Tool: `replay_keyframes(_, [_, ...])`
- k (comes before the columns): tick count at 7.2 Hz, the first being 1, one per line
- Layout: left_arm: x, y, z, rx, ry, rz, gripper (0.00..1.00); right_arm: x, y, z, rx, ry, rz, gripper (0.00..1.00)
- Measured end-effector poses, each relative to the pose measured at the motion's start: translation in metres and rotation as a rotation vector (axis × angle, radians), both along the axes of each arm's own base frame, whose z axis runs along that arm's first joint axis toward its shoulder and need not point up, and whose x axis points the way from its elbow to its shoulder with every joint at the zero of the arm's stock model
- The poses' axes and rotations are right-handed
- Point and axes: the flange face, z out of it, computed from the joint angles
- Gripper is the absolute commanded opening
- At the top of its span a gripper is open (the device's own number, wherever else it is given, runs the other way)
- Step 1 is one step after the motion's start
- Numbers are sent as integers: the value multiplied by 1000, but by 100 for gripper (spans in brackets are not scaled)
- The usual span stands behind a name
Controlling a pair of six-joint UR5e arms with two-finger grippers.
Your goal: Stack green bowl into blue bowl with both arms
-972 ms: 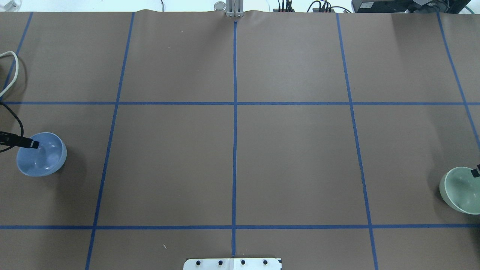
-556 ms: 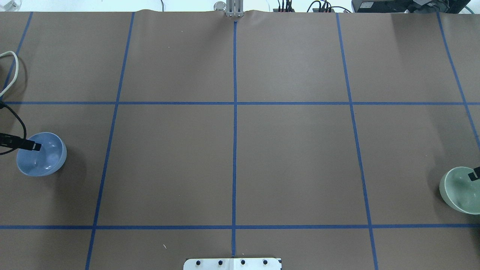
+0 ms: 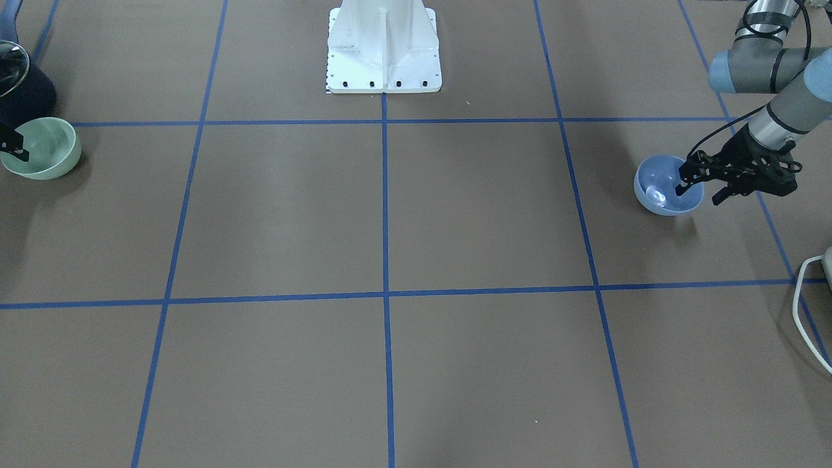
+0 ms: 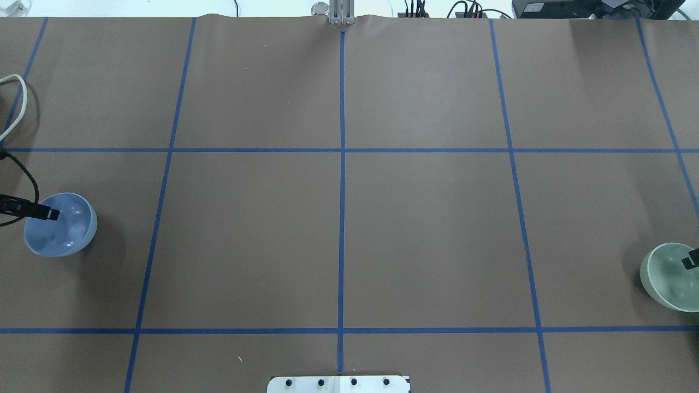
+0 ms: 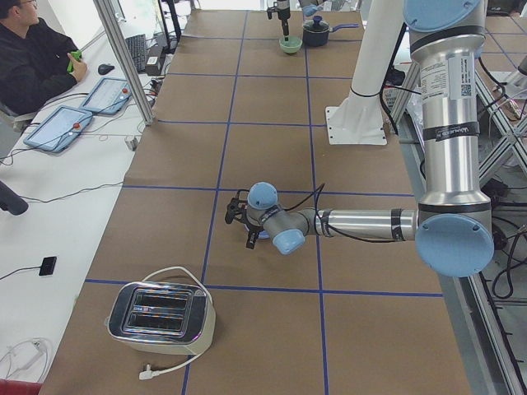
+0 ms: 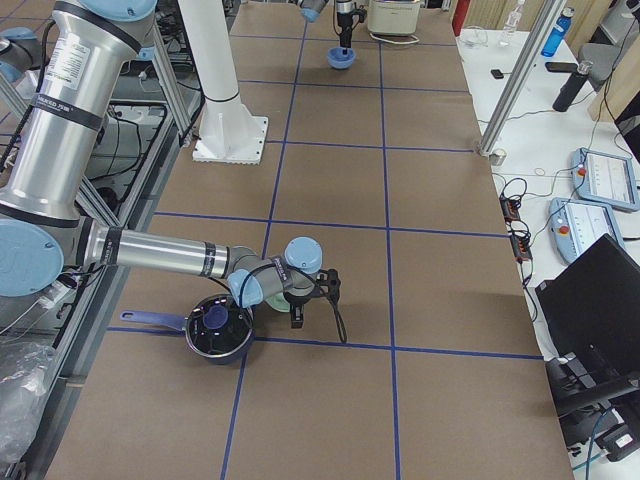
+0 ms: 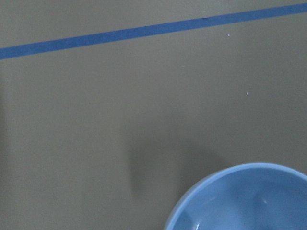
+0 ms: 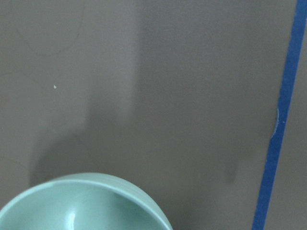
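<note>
The blue bowl [image 4: 65,232] sits at the table's left edge and also shows in the front view [image 3: 660,188] and the left wrist view [image 7: 240,201]. My left gripper [image 3: 701,193] is open and straddles its rim, with one fingertip [image 4: 50,214] inside the bowl and the other outside. The green bowl [image 4: 669,278] sits at the right edge and also shows in the front view [image 3: 45,148] and the right wrist view [image 8: 81,206]. My right gripper looks open. One fingertip [image 4: 691,260] hangs inside the green bowl, and the other is out of frame.
A dark pot [image 6: 218,330] with a blue handle stands right beside the green bowl. A toaster [image 5: 160,317] and its white cable [image 3: 806,305] lie beyond the blue bowl. The white pedestal [image 3: 383,45] stands at the robot side. An operator sits at the side desk.
Both visible fingertips have sunk a little deeper into their bowls. The bowls have not moved.
</note>
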Motion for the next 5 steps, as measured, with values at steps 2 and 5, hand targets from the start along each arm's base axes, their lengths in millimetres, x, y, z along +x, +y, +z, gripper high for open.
replay_keyframes(2, [0, 0, 0, -2, 0, -2, 0, 0, 0, 0, 0, -1, -1, 0])
replay_keyframes(5, [1, -2, 5, -6, -5, 0, 0, -1, -1, -1, -1, -4, 1, 0])
